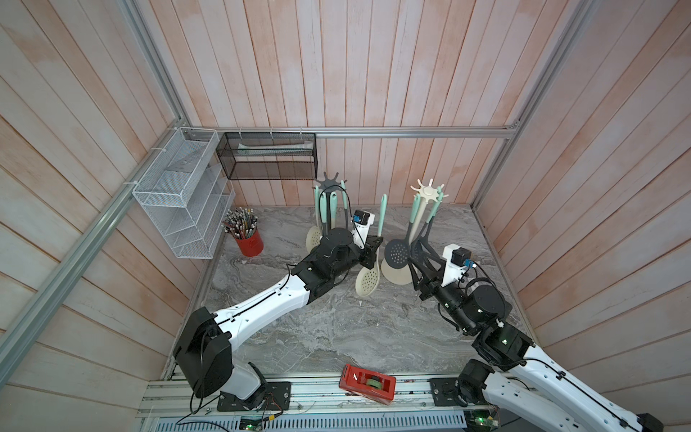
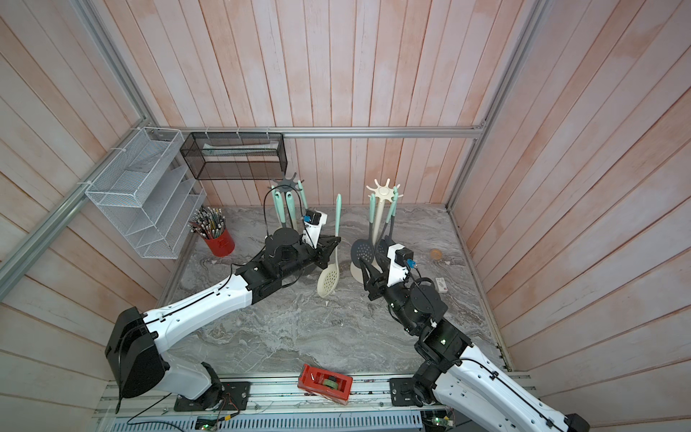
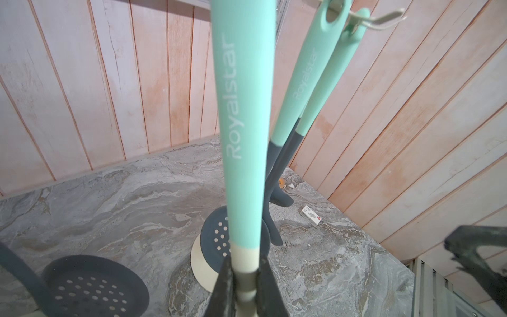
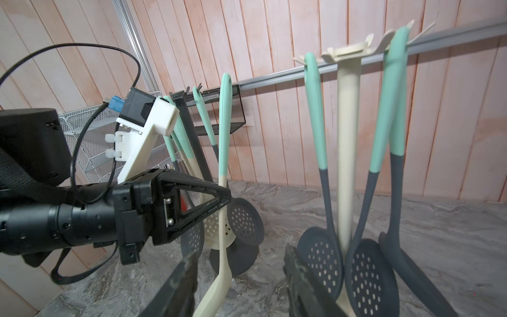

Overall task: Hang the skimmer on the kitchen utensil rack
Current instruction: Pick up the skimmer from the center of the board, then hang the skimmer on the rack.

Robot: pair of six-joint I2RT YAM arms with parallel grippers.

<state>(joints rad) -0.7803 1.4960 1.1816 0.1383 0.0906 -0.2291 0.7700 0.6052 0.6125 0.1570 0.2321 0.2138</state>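
Observation:
A cream skimmer (image 1: 368, 279) with a teal handle (image 3: 244, 109) stands nearly upright above the table, between two racks. My left gripper (image 1: 375, 248) is shut on its cream neck, just under the teal part (image 3: 244, 266). On the left stands a dark rack (image 1: 329, 183) with several utensils hanging. On the right a cream rack (image 1: 427, 192) holds dark skimmers (image 4: 321, 258). My right gripper (image 1: 418, 254) is open in front of the cream rack, apart from the held skimmer (image 4: 224, 137), with nothing between its fingers (image 4: 241, 255).
A red cup of pencils (image 1: 248, 241) stands at the back left under a white wire shelf (image 1: 183, 194) and a black mesh basket (image 1: 269, 157). A red tape dispenser (image 1: 367, 383) lies on the front rail. A small white box (image 2: 441, 285) lies right of the right arm.

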